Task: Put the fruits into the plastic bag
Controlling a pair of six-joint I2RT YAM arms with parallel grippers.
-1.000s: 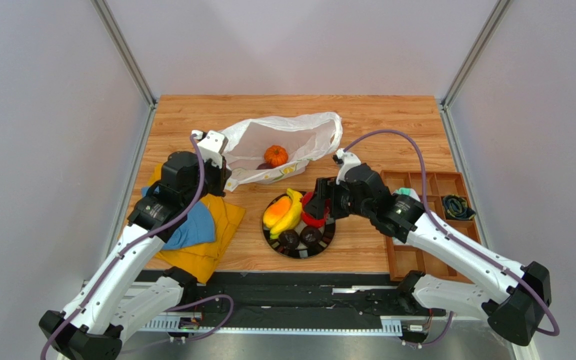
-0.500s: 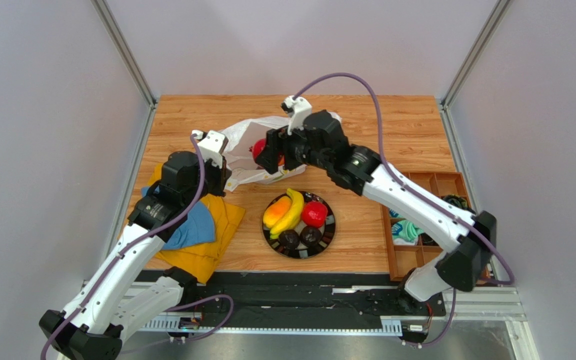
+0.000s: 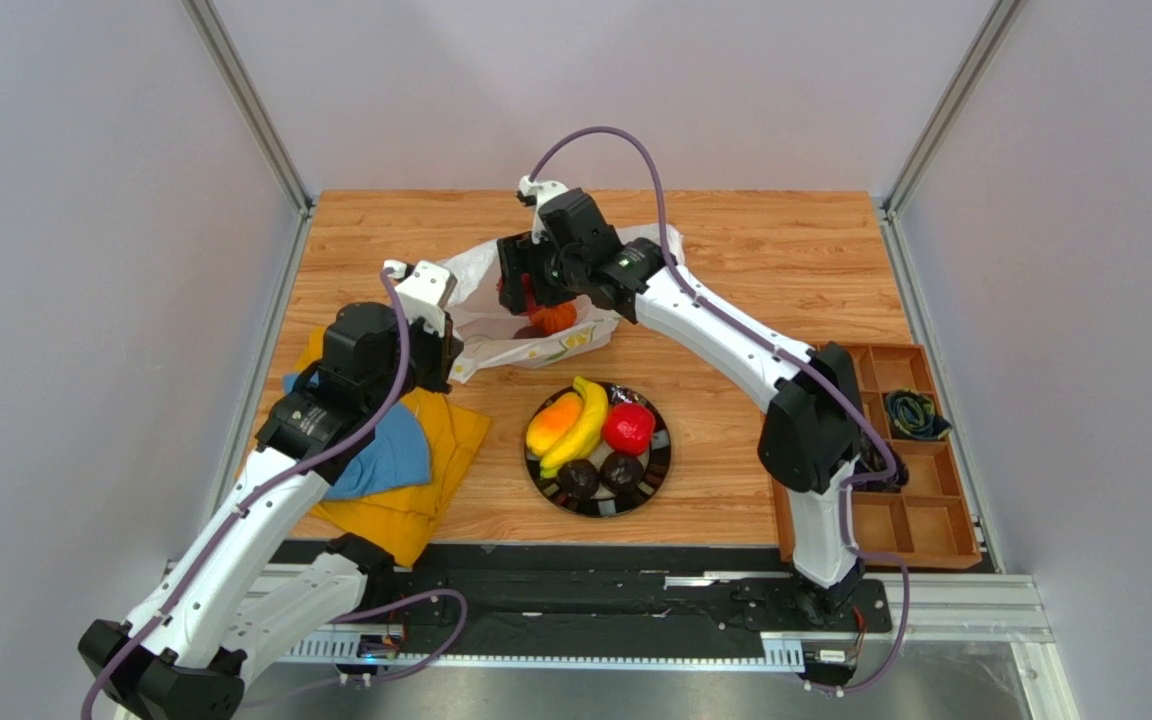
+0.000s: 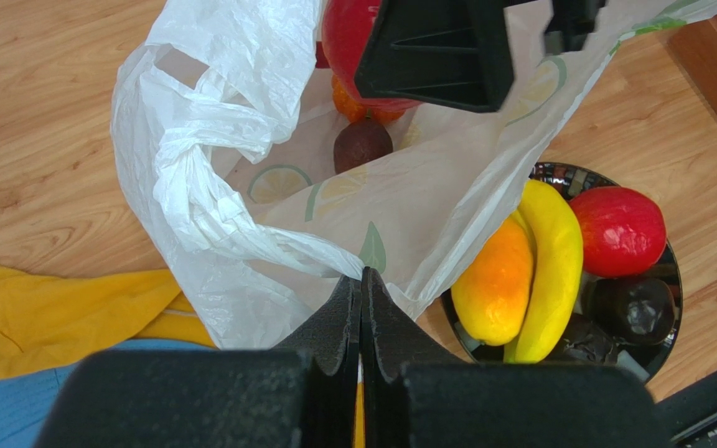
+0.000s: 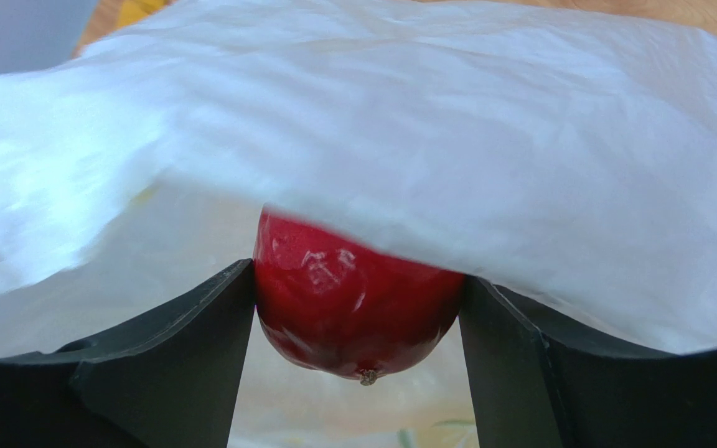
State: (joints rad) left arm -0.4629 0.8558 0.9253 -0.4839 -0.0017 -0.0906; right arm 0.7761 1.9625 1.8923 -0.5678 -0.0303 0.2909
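The plastic bag point(image 3: 480, 279) lies at the back of the table with its mouth held open. My left gripper point(image 4: 361, 280) is shut on the bag's near rim point(image 4: 334, 266). My right gripper point(image 5: 358, 322) is shut on a red round fruit point(image 5: 358, 303) and holds it inside the bag's mouth, under the upper sheet point(image 5: 428, 121). A ribbed orange fruit point(image 3: 552, 318) and a dark purple one point(image 4: 362, 145) lie in the bag. The black plate point(image 3: 659, 465) holds a banana point(image 3: 587, 420), a mango point(image 3: 551, 428), a red fruit point(image 3: 627, 429) and two dark ones point(image 3: 579, 477).
A blue cloth point(image 3: 387, 453) lies on a yellow cloth point(image 3: 444, 458) under my left arm. A wooden compartment tray point(image 3: 970, 518) stands at the right edge with a coiled item point(image 3: 913, 413) in it. Grey walls close in the left and right sides.
My right gripper took a red fruit off the plate, carried it back and left, and now holds it inside the bag's mouth. My left arm has not moved.
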